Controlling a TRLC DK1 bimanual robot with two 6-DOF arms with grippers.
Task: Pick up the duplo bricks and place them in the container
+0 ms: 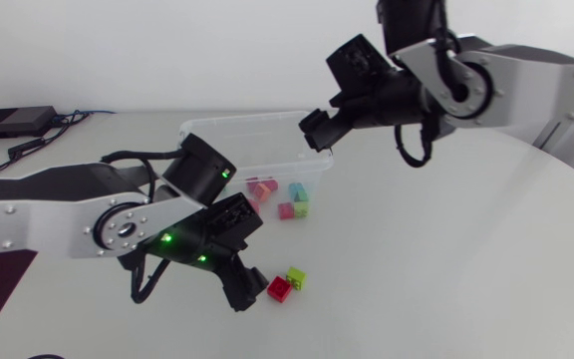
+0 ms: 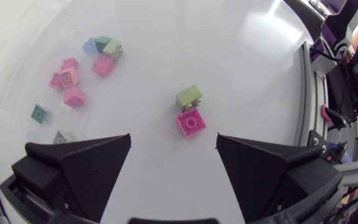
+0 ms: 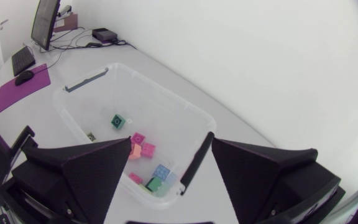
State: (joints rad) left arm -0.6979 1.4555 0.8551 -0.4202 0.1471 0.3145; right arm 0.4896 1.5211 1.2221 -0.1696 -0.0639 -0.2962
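The left gripper (image 1: pixel 245 295) hangs low over the table (image 1: pixel 446 259), its broad fingers spread wide with nothing between them. The right gripper (image 1: pixel 312 128) is up over the right end of the container (image 1: pixel 257 140), likewise spread and gripping nothing.

The container is a clear plastic tub toward the back of the table. Inside lies a scatter of duplo: a few pink bricks (image 3: pixel 143 144), a blue brick (image 3: pixel 161 171) with a light green one against it, and a dark green brick (image 3: pixel 118 121) off on its own on the tub floor.

Two bricks lie outside on the table in front of the tub: a red brick (image 1: pixel 279 288) and a green brick (image 1: pixel 295 276) right against it, just beside the left gripper's fingertips.

From above, the left arm's black joint covers part of the tub, so only the bricks near its front wall show. The right wrist view looks at a slant into it, shows the lone dark green brick, and has the tub's rim running under the gap in its fingers. The left wrist view shows the red brick (image 2: pixel 190 121) and green brick (image 2: pixel 189 96) lying ahead of the open gap, studs up.
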